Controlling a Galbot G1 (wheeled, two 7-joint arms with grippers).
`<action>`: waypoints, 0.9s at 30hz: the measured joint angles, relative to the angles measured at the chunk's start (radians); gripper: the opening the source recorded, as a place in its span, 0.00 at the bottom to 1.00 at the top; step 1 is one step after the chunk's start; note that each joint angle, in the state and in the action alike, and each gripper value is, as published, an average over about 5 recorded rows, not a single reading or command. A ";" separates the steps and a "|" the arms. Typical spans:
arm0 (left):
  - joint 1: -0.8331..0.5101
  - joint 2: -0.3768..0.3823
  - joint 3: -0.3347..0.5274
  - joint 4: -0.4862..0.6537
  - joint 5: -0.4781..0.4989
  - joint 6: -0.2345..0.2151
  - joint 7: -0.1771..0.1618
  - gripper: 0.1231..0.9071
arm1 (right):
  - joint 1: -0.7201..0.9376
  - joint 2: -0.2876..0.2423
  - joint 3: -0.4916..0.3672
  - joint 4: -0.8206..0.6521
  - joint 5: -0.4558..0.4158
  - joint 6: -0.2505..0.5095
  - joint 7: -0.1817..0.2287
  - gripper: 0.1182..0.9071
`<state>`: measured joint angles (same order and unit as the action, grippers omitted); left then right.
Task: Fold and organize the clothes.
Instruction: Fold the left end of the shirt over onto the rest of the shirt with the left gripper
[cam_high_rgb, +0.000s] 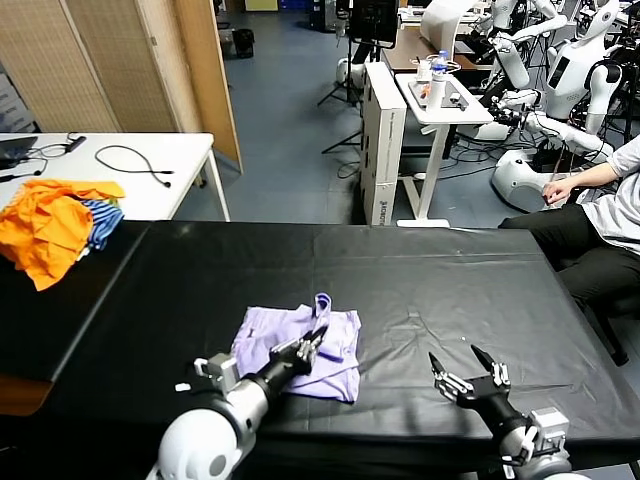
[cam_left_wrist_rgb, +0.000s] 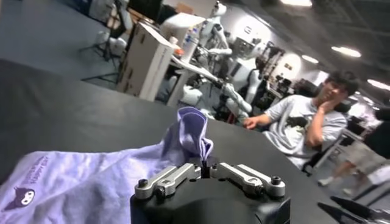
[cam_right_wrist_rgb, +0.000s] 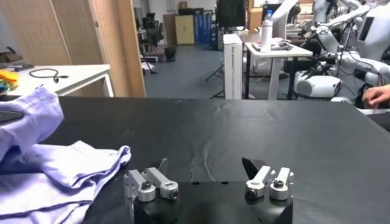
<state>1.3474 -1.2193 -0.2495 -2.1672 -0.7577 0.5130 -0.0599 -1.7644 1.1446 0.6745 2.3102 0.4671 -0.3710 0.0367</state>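
**A:** Near the front edge of the black tabletop (cam_high_rgb: 420, 280), left of centre: the T-shirt (cam_high_rgb: 340, 355), pale lilac cotton, soft and rumpled, lying as a roughly rectangular, partly folded bundle. One corner is pulled up into a small peak at its far side.

**B:** Surface under it?

**A:** Matte black cloth cover, with shallow creases running across. In the left wrist view a small dark purple print sits on the flat part of the T-shirt, a cartoon face with lettering too small to read.

**B:** Left gripper (cam_high_rgb: 312, 342)?

**A:** Over the near-left part of the fabric, jaws together and pinched on a fold of the T-shirt; the raised peak stands just past the fingertips. Its linkages are bare metal with dark pivots.

**B:** Right gripper (cam_high_rgb: 462, 368)?

**A:** Near the front edge at right, well apart from the garment, jaws spread wide, nothing between them. Fingers (cam_right_wrist_rgb: 253, 167) are thin, dark and pointed.

**B:** Anything else?

**A:** Far left, on the tabletop's edge beside a white table (cam_high_rgb: 185, 165): a loose pile of orange and blue-striped garments (cam_high_rgb: 60, 225), crumpled.
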 joint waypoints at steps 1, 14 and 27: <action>-0.003 -0.005 0.006 0.006 0.007 -0.002 0.001 0.07 | 0.000 -0.001 0.000 0.001 -0.001 0.000 -0.002 1.00; 0.037 -0.026 0.056 0.013 0.103 -0.010 0.003 0.45 | 0.042 -0.061 -0.028 0.007 0.012 -0.027 -0.059 1.00; 0.039 0.056 -0.104 -0.048 0.185 -0.070 0.017 1.00 | 0.272 -0.225 -0.245 -0.070 0.098 -0.057 -0.048 1.00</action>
<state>1.3868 -1.1633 -0.3539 -2.2155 -0.5731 0.4426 -0.0431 -1.4924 0.9197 0.4292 2.2401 0.5654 -0.4281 -0.0118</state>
